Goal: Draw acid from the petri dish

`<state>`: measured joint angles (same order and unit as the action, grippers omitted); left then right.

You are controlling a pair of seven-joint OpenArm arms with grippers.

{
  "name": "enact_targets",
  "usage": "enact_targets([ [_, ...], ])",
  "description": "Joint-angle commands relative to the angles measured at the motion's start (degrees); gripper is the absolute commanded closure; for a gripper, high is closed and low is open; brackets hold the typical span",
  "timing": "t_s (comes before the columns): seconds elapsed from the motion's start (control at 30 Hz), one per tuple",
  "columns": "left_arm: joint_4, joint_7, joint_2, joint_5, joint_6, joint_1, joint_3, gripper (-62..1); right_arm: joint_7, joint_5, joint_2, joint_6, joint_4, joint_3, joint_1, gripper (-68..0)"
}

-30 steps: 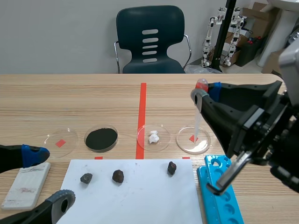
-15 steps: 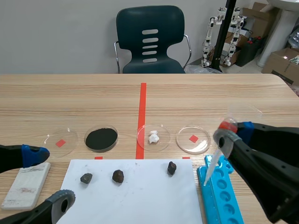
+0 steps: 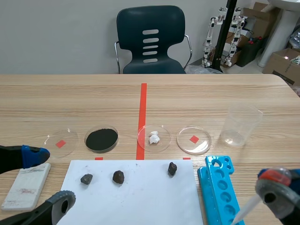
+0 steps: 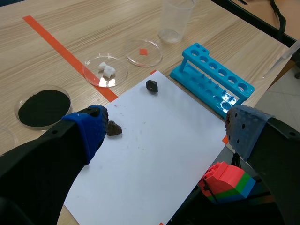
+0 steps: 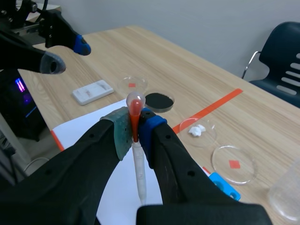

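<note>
Pale wooden tabletop runs away toward a dark chair, and the blue test-tube rack point(image 3: 219, 190) near its close edge serves as the marker for everything else. The right jaws, raised beside the rack's near end, are clamped on a pipette point(image 3: 248, 206) just under its red bulb, with the tip hanging past the rack's near corner. The left jaws stand wide apart and hold nothing, well off on the far side of the white sheet point(image 3: 136, 197) from the rack. The petri dish point(image 3: 193, 139) to be drawn from lies just beyond the rack's far end, clear, with a red square showing through it; whether it holds liquid cannot be told. The main hazard, as I judge it, is the path: the tip has been at the dish and is moving back past the rack, and a low sweep could catch a tube hole and bend or twist the pipette in its hold. A clear beaker point(image 3: 240, 124) stands beyond the rack's far end, off to the side away from the sheet, and the bulky arm could knock it over. The dish looks light, so a tip pressed onto its floor may shove it. A similar clear dish point(image 3: 61, 140) with a red square lies much farther from the rack and could be mistaken for the target. Clamping harder near the bulb might squeeze out whatever the pipette holds.
</note>
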<state>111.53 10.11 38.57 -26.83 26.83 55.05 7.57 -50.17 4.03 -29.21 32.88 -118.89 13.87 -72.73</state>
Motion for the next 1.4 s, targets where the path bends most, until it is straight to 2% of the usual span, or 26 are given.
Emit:
enact_targets([
  [0.0,0.7,0.8,-0.3,-0.5,0.2,-0.2,0.2,-52.5,-1.6,0.4,0.0,0.2,-0.4,0.2,-0.7,-4.2],
  [0.37,0.7,0.8,-0.3,-0.6,0.2,-0.2,0.2,-52.5,-0.9,0.2,0.0,0.1,-0.4,0.3,-0.4,-4.2],
  [0.53,0.7,0.8,-0.3,-0.6,0.2,-0.2,0.2,-52.5,1.0,0.0,0.0,0.1,-0.4,0.3,-0.4,-4.2],
  [1.37,0.7,0.8,-0.3,-0.6,0.2,-0.2,0.2,-52.5,0.9,0.0,0.0,0.1,-0.4,0.3,-0.4,-4.2],
])
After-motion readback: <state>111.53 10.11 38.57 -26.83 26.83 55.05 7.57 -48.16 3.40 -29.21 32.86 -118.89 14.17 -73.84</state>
